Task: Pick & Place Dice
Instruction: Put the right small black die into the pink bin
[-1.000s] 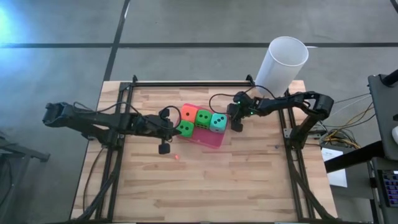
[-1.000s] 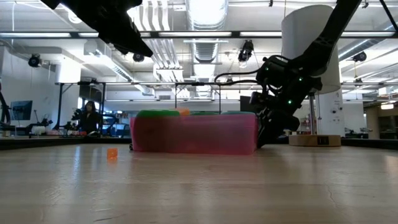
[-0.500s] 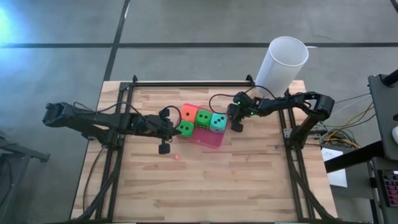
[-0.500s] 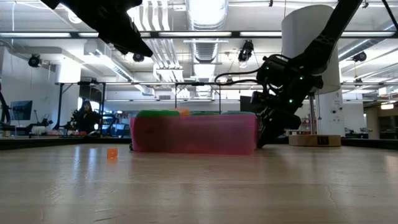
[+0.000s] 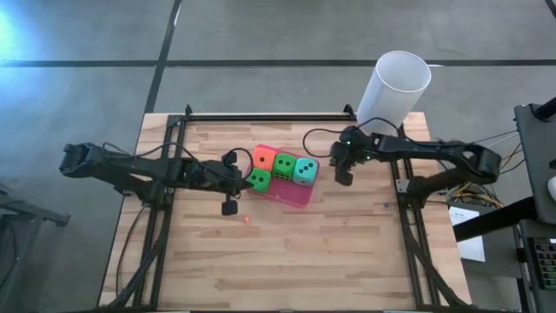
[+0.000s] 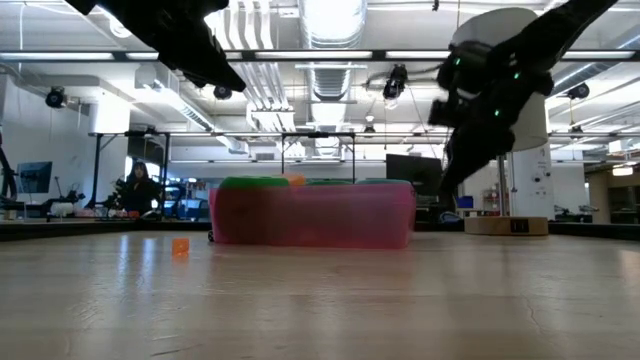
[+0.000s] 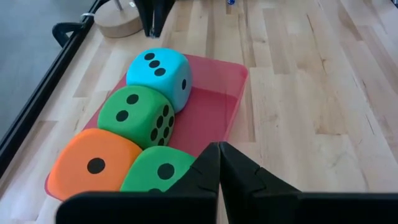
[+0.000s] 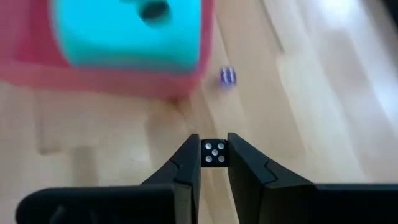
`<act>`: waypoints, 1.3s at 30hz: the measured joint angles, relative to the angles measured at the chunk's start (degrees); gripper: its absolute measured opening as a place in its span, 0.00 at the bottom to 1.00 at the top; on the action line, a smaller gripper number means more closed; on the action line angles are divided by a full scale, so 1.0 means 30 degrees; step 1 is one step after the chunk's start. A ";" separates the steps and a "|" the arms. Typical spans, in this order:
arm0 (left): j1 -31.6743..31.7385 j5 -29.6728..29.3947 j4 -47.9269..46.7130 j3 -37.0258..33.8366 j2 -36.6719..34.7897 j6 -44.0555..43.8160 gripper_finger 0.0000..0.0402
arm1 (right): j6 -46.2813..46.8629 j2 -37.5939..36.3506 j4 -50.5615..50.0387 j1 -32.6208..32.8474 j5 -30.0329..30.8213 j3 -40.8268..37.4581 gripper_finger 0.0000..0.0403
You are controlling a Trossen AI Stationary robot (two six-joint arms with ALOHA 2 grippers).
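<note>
Moved since a second ago: right pincer (image 5: pixel 344 178), up off the counter (image 5: pixel 347 252) and back from the right end of the pink tray (image 5: pixel 295 196). Now pinching a tiny black die (image 8: pixel 214 153) between its tips, white pips showing. Left pincer (image 7: pixel 219 155) pressed together, empty, hanging by the tray's front left corner. In the tray, mid-counter nearer the back edge: orange die (image 5: pixel 265 159), two green dice (image 5: pixel 284 163), teal die (image 5: pixel 305 169). Tiny purple cube (image 8: pixel 227 76) just beside the tray.
</note>
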 joint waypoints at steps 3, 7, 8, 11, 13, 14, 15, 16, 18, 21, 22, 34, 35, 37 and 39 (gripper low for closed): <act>0.0000 0.0000 0.0005 0.0000 0.0000 0.0000 0.03 | 0.0594 -0.1567 -0.0072 0.0713 -0.0045 0.0007 0.13; 0.0000 0.0000 -0.0002 0.0000 0.0000 0.0000 0.03 | 0.1646 -0.3143 -0.0094 0.1863 -0.0056 0.0015 0.13; -0.0006 0.0000 0.0004 0.0000 0.0000 0.0004 0.03 | 0.2037 -0.3470 -0.0066 0.2162 -0.0038 0.0015 0.13; 0.0000 0.0000 0.0005 0.0000 0.0000 0.0007 0.03 | 0.2827 -0.4118 -0.0067 0.3060 0.0361 0.0015 0.13; 0.0000 0.0000 0.0005 0.0000 0.0000 0.0015 0.03 | 0.3017 -0.4345 -0.0044 0.3736 0.0386 0.0015 0.13; 0.0000 0.0000 0.0005 0.0000 0.0000 0.0015 0.03 | 0.3103 -0.4397 0.0031 0.4073 0.0380 0.0015 0.13; -0.0006 0.0000 0.0005 0.0000 0.0000 0.0013 0.03 | 0.3268 -0.4394 0.0158 0.4433 0.0379 0.0015 0.13; 0.0000 0.0000 0.0005 0.0000 0.0000 0.0015 0.03 | 0.3426 -0.4347 0.0337 0.4756 0.0379 0.0015 0.13; 0.0000 0.0000 0.0005 0.0000 0.0000 0.0015 0.03 | 0.3495 -0.4095 0.0979 0.5430 0.0386 0.0018 0.13; 0.0000 0.0000 0.0005 0.0000 0.0000 0.0010 0.03 | 0.3505 -0.3573 0.2276 0.6351 0.0371 0.0022 0.13; 0.0000 0.0000 0.0005 0.0000 0.0000 0.0013 0.03 | 0.3491 -0.3386 0.2713 0.6621 0.0371 0.0022 0.13; 0.0000 0.0000 0.0005 0.0000 0.0000 0.0007 0.03 | 0.3216 -0.0616 0.6363 0.7542 0.0320 0.0036 0.13; -0.0007 0.0000 0.0013 0.0000 0.0000 0.0008 0.03 | 0.2937 -0.0279 0.6684 0.7542 0.0325 0.0036 0.13; -0.0006 -0.0006 0.0005 0.0000 0.0000 0.0007 0.03 | 0.2488 0.0392 0.7481 0.7542 0.0286 0.0036 0.13; -0.0003 0.0000 0.0009 0.0000 0.0000 0.0007 0.03 | 0.2260 0.0887 0.8036 0.7542 -0.0084 0.0036 0.13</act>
